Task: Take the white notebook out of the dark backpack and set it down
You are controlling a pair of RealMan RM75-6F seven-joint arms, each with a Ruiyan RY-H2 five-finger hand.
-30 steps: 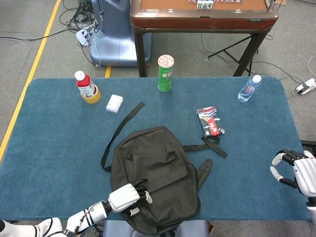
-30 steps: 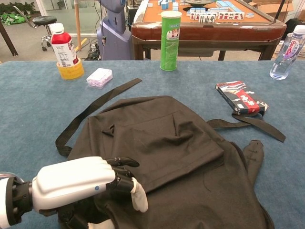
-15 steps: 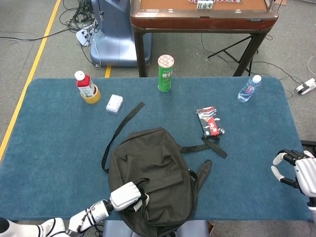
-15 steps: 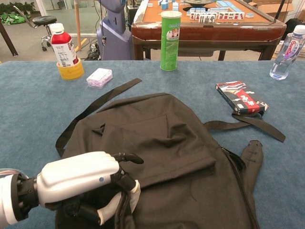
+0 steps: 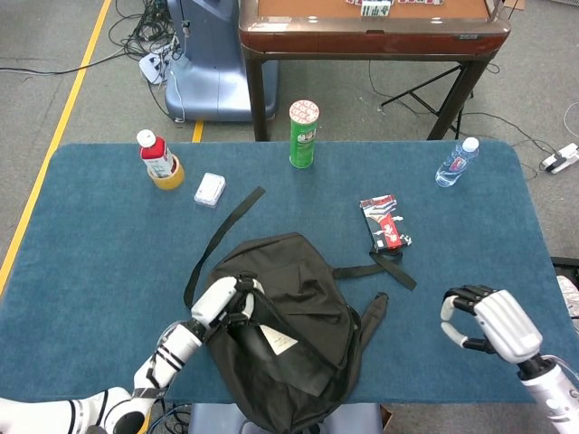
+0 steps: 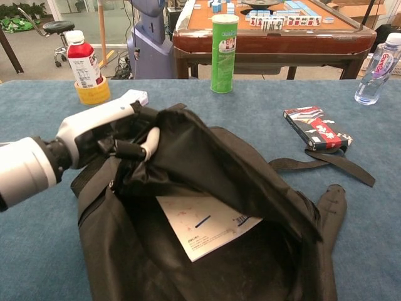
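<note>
Inside the dark backpack [image 6: 207,251], flap gripped up by the left hand [image 6: 116,135], the white notebook [image 6: 203,226] lies exposed; the empty, loosely curled right hand [image 5: 488,324] should reach in.

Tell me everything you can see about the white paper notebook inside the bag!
The white notebook is flat and thin, with faint red print, a small blue mark and a barcode near one corner. It lies tilted inside the dark fabric backpack, partly hidden under the lifted flap. The left hand holds that flap up; no hand touches the notebook.
</note>
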